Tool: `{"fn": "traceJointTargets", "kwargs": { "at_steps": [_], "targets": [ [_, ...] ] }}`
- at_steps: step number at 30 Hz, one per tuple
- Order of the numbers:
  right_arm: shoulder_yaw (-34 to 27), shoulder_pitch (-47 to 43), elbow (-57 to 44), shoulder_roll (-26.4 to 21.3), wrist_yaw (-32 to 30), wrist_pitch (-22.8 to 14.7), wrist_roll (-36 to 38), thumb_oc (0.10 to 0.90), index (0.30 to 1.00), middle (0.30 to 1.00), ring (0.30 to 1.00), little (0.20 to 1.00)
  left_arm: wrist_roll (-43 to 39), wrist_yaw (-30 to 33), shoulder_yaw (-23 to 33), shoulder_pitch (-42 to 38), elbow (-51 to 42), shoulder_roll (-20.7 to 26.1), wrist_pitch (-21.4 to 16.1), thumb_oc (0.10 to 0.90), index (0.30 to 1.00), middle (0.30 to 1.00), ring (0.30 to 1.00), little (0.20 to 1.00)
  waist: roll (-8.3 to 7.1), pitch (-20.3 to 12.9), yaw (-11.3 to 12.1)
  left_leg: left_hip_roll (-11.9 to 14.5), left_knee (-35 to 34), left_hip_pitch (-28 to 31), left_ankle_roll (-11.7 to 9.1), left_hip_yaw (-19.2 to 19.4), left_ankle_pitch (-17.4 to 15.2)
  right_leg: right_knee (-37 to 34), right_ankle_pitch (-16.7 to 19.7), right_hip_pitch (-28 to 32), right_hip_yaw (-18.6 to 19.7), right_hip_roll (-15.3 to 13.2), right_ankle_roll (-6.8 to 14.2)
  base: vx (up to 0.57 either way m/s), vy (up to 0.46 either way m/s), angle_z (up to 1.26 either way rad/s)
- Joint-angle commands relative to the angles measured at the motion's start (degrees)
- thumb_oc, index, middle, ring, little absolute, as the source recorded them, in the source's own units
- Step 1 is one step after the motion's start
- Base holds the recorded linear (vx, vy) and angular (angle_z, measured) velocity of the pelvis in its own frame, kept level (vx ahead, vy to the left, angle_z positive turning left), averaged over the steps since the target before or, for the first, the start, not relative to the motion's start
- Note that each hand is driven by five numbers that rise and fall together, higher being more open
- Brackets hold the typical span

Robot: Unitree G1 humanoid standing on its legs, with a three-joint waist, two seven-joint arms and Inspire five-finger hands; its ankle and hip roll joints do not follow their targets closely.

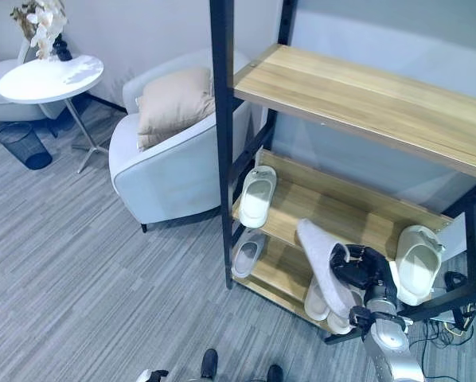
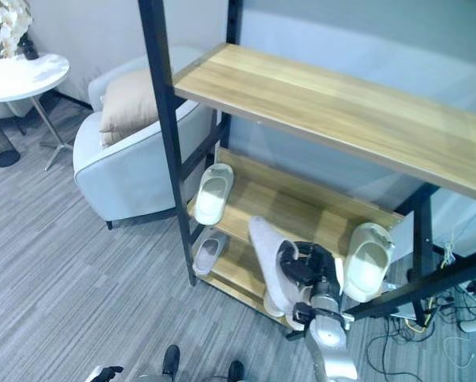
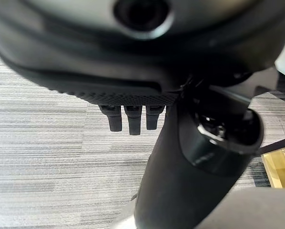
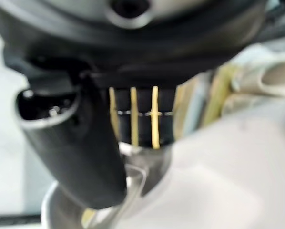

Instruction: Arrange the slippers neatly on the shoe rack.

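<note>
My right hand is shut on a grey slipper, which it holds tilted with the sole showing in front of the rack's lower shelves. In the right wrist view the thumb and fingers curl round the pale slipper. The shoe rack has a black frame and wooden shelves. Its middle shelf carries one white slipper at the left end and another at the right end. On the bottom shelf lie a grey slipper and two partly hidden pale slippers. My left hand hangs open over the carpet.
A pale armchair with a beige pillow stands just left of the rack. Further left are a round white table with flowers and a dark wastebasket. Cables lie on the floor at the right.
</note>
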Motion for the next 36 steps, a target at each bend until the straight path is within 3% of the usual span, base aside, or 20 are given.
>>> {"fn": "traceJointTargets", "kwargs": {
  "at_steps": [1,5,8,16,20,21,23,25,27,28,30,31,33,34,36],
  "targets": [
    [-1.92,-3.65,-10.75,-3.66,4.82,-9.01,1.57,0.400,0.300,0.300,0.300,0.300,-0.35,-2.46,-0.78,-4.07,3.03,-2.89,-2.03,0.800,0.900,0.900,0.900,0.900,-0.96,-1.44,0.00,-0.09,0.50,3.42,-0.01,1.93,-9.75,0.78,-8.96,1.03,0.94,0.19,1.15,-0.07,-0.055,-0.01],
    [-0.21,-0.26,-12.93,-5.13,9.44,-8.32,1.58,0.400,0.300,0.300,0.300,0.300,-0.67,-3.42,0.65,-4.39,3.55,-2.82,-2.36,0.800,0.900,0.900,0.900,0.900,-1.24,-1.18,-0.66,0.49,0.50,3.26,-0.38,2.56,-9.39,0.78,-8.87,0.76,1.20,0.50,1.07,-0.05,-0.050,-0.05],
    [0.93,2.01,-11.48,-4.31,12.41,-8.26,6.03,0.400,0.300,0.300,0.300,0.300,-1.26,-3.79,0.90,-4.48,3.41,-2.63,-2.86,0.800,0.900,0.900,0.900,0.900,-1.23,-1.07,-1.10,0.84,0.50,3.32,-0.48,2.89,-9.28,0.78,-8.72,0.64,1.55,0.70,1.08,-0.01,-0.030,-0.10],
    [5.22,2.43,-6.52,-4.68,14.39,-6.34,5.61,0.400,0.300,0.300,0.300,0.300,-1.97,-3.91,0.09,-4.99,2.13,-1.69,-3.44,0.800,0.900,0.900,0.900,0.900,-1.10,-0.31,-1.26,1.17,0.50,3.85,-0.51,3.23,-9.32,0.78,-8.63,0.87,2.08,0.95,1.08,0.01,-0.015,-0.05],
    [6.80,1.19,-4.25,-5.17,14.34,-5.77,4.44,0.400,0.300,0.300,0.300,0.300,-1.76,-3.56,-0.76,-6.06,1.05,-0.88,-3.71,0.800,0.900,0.900,0.900,0.900,-1.34,1.68,-1.49,1.71,0.50,2.89,-0.74,3.23,-9.11,0.78,-8.31,-0.04,1.78,1.03,1.17,-0.03,-0.003,0.00],
    [7.23,-0.41,-3.31,-5.50,13.66,-5.81,5.06,0.400,0.300,0.300,0.300,0.300,-2.31,-2.90,-2.04,-7.50,-0.44,-0.35,-4.03,0.800,0.900,0.900,0.900,0.900,-2.37,5.46,-1.79,2.21,5.84,-1.79,-1.04,4.06,-9.55,1.80,-7.82,-1.90,1.85,0.11,0.92,-0.11,-0.012,-0.01],
    [7.58,-1.54,-2.04,-5.46,12.96,-5.78,5.20,0.400,0.300,0.300,0.300,0.300,-2.99,-2.69,-2.65,-8.19,-1.66,-0.22,-4.33,0.800,0.900,0.900,0.900,0.900,-2.50,7.00,-1.87,1.84,9.53,-4.66,-1.05,4.35,-10.49,4.15,-8.23,-4.15,1.74,-0.31,0.59,-0.17,0.018,0.04],
    [8.61,-4.95,-0.60,-5.81,11.76,-6.10,4.90,0.400,0.300,0.300,0.300,0.300,-4.68,-1.89,-3.95,-9.76,-3.51,0.38,-4.96,0.800,0.900,0.900,0.900,0.900,-2.39,9.44,-1.92,1.47,13.95,-10.30,-0.79,4.64,-11.50,10.90,-9.81,-10.82,1.24,-0.83,0.06,-0.22,0.066,-0.04],
    [9.16,-7.70,1.51,-5.80,10.71,-6.02,5.19,0.400,0.300,0.300,0.300,0.300,-5.77,-2.31,-4.84,-10.07,-4.76,1.04,-5.41,0.800,0.900,0.900,0.900,0.900,-1.97,10.08,-1.93,1.26,18.90,-15.46,-0.23,4.71,-12.95,18.83,-11.61,-17.34,0.95,-1.89,-0.20,-0.14,0.136,-0.11],
    [8.88,-9.16,2.89,-5.02,9.55,-6.28,6.29,0.400,0.300,0.300,0.300,0.300,-5.86,-2.14,-5.55,-9.87,-4.49,1.31,-5.52,0.800,0.900,0.900,0.900,0.900,-1.42,10.83,-1.76,1.46,24.28,-19.93,0.52,5.16,-14.80,26.45,-13.65,-22.72,1.43,-3.05,-0.21,-0.07,0.140,-0.08],
    [8.71,-10.65,3.56,-4.40,8.44,-6.43,6.80,0.400,0.300,0.300,0.300,0.300,-6.35,-1.99,-5.56,-10.07,-4.00,1.27,-5.41,0.800,0.900,0.900,0.900,0.900,-1.42,11.14,-1.62,1.43,26.44,-21.90,0.83,5.26,-15.64,28.76,-14.66,-24.80,2.09,-3.07,-0.42,-0.04,0.112,-0.06],
    [8.62,-14.01,5.16,-3.93,5.60,-7.02,6.85,0.400,0.300,0.300,0.300,0.300,-8.32,-1.16,-4.58,-10.87,-2.74,1.60,-5.01,0.800,0.900,0.900,0.900,0.900,-1.32,12.77,-1.25,1.79,31.24,-25.79,1.55,5.94,-17.53,34.52,-16.28,-29.65,3.12,-3.51,-0.79,-0.07,0.110,-0.03],
    [7.86,-16.23,4.24,-3.94,4.15,-7.86,6.01,0.400,0.300,0.300,0.300,0.300,-9.16,-0.45,-4.09,-11.85,-2.37,1.77,-5.07,0.800,0.900,0.900,0.900,0.900,-1.42,13.71,-0.87,2.10,36.69,-31.41,2.10,5.95,-18.84,38.58,-17.53,-34.64,3.66,-3.89,-1.25,-0.05,0.065,-0.15],
    [7.59,-17.18,4.01,-3.93,3.51,-8.23,5.68,0.400,0.300,0.300,0.300,0.300,-9.29,-0.11,-3.91,-12.18,-2.48,1.97,-5.24,0.800,0.900,0.900,0.900,0.900,-1.25,13.87,-0.75,2.38,40.22,-33.54,2.18,6.32,-21.42,42.20,-19.19,-37.24,4.47,-4.09,-0.85,0.02,0.027,-0.18],
    [7.48,-18.81,3.81,-4.14,2.67,-8.62,5.38,0.400,0.300,0.300,0.300,0.300,-9.36,0.09,-4.23,-12.34,-2.72,2.15,-5.48,0.800,0.900,0.900,0.900,0.900,-1.08,13.75,-0.51,2.48,42.61,-36.06,2.44,6.03,-22.33,44.39,-20.13,-39.80,4.73,-4.07,-1.09,0.02,0.029,-0.12]
  ]
}}
